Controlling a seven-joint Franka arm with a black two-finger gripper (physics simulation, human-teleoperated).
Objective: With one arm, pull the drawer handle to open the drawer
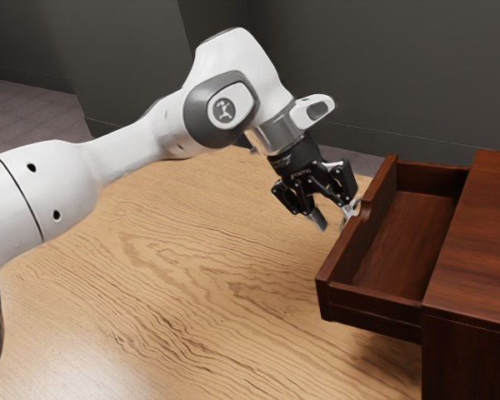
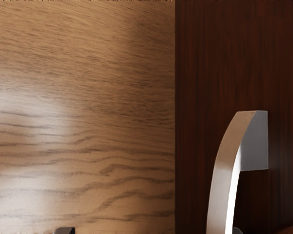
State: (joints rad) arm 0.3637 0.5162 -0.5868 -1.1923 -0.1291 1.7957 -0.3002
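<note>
A dark wooden drawer (image 1: 343, 252) stands pulled well out of its cabinet (image 1: 477, 250) at the exterior view's right, its inside bare. On the drawer's front panel (image 2: 224, 58) sits a curved silver handle (image 1: 353, 212) (image 2: 230, 165). My black gripper (image 1: 333, 218) hangs at that front, open, fingers spread wide. In the wrist view the handle lies between the two fingertips, close against one fingertip (image 2: 237, 230) and far from the other (image 2: 64, 229).
The light wooden table (image 1: 167, 275) stretches from the drawer's front toward the exterior view's left. The cabinet's flat top (image 1: 487, 208) rises above the drawer. A dark wall stands behind.
</note>
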